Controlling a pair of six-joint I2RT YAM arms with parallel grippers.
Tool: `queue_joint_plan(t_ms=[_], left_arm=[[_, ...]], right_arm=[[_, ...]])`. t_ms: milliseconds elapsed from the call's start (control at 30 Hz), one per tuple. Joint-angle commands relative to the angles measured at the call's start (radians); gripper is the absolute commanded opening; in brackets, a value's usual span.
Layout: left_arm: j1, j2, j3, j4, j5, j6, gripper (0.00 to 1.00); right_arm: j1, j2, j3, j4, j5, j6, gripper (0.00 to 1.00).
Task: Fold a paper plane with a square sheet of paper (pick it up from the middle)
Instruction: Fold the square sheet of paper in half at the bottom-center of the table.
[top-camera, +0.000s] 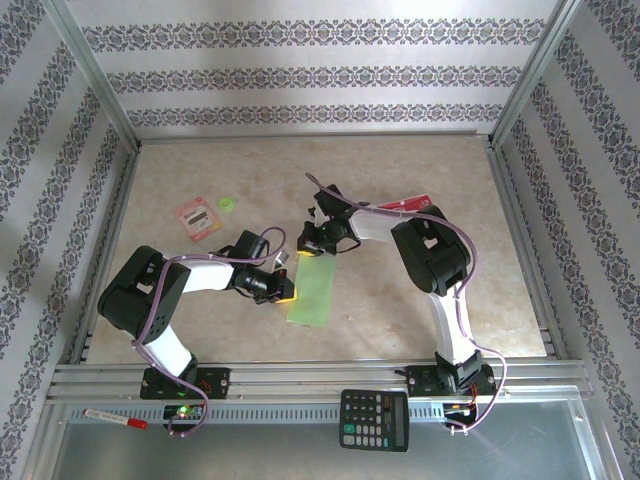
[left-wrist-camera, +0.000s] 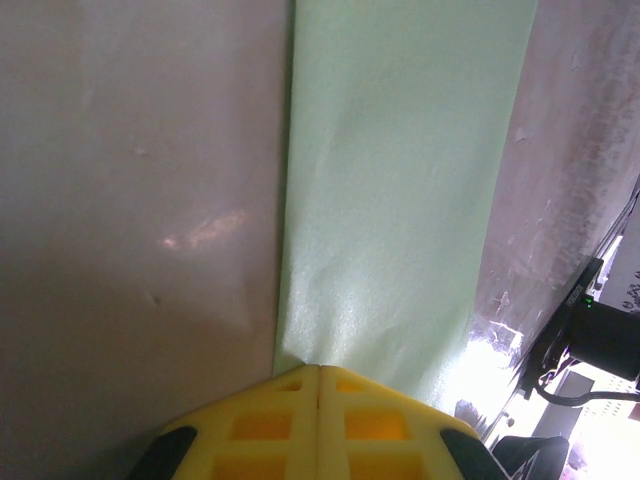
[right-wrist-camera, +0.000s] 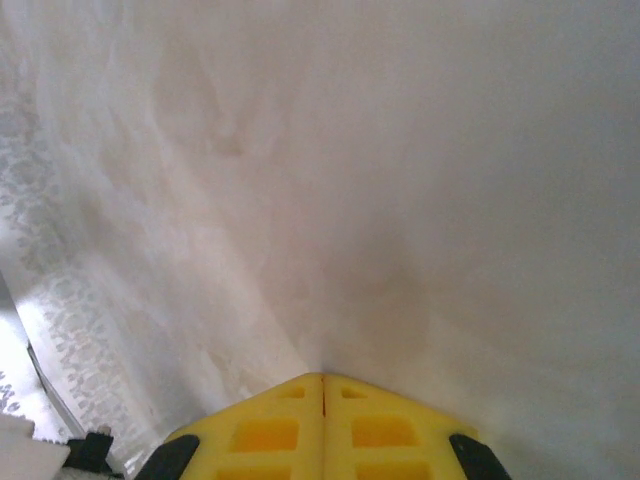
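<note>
Beige tabletop (top-camera: 250, 170) carries the square sheet of paper (top-camera: 312, 290), folded narrow, at centre. Left claw (top-camera: 287, 293) and right claw (top-camera: 327, 252) are fully closed, empty, at its edges; we should press the crease slowly.

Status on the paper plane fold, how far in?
Done: the paper is no longer square. It lies flat on the table as a narrow strip.
In hand: the left pincer is shut, its tips at the strip's edge, apparently pressing. The right pincer is shut, over bare table near the strip's far end.
Left: no pointed nose or wings are visible, so the dart folds remain.
</note>
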Motion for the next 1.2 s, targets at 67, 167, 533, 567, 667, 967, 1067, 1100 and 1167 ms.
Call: queue_joint_plan(t_ms=[67, 167, 533, 567, 667, 967, 1067, 1100, 1167], left_arm=[[0.004, 0.058, -0.064, -0.172, -0.134, 0.024, 0.0], [0.005, 0.059, -0.059, -0.169, -0.129, 0.018, 0.0], [0.004, 0.043, -0.056, -0.167, -0.137, 0.003, 0.0], [0.004, 0.045, -0.054, -0.166, -0.136, 0.001, 0.0], [0.004, 0.044, -0.052, -0.168, -0.138, 0.001, 0.0], [0.003, 0.045, -0.057, -0.163, -0.142, -0.001, 0.0], [0.003, 0.043, -0.065, -0.155, -0.143, -0.006, 0.0], [0.003, 0.043, -0.066, -0.154, -0.142, -0.006, 0.0], [0.003, 0.043, -0.07, -0.149, -0.142, -0.008, 0.0]], right_arm=[[-0.082, -0.009, 0.073, -0.06, 0.114, -0.067, 0.0], [-0.078, -0.072, 0.06, -0.073, 0.078, -0.101, 0.0], [0.03, -0.336, -0.239, 0.018, 0.024, -0.06, 0.0], [0.043, -0.338, -0.257, 0.037, 0.017, -0.052, 0.0], [0.076, -0.325, -0.284, 0.071, 0.019, -0.04, 0.0], [0.118, -0.243, -0.317, 0.187, 0.003, 0.015, 0.0], [0.124, -0.227, -0.311, 0.193, 0.0, 0.015, 0.0], [0.126, -0.224, -0.308, 0.195, -0.002, 0.016, 0.0], [0.126, -0.212, -0.299, 0.195, -0.011, 0.015, 0.0]])
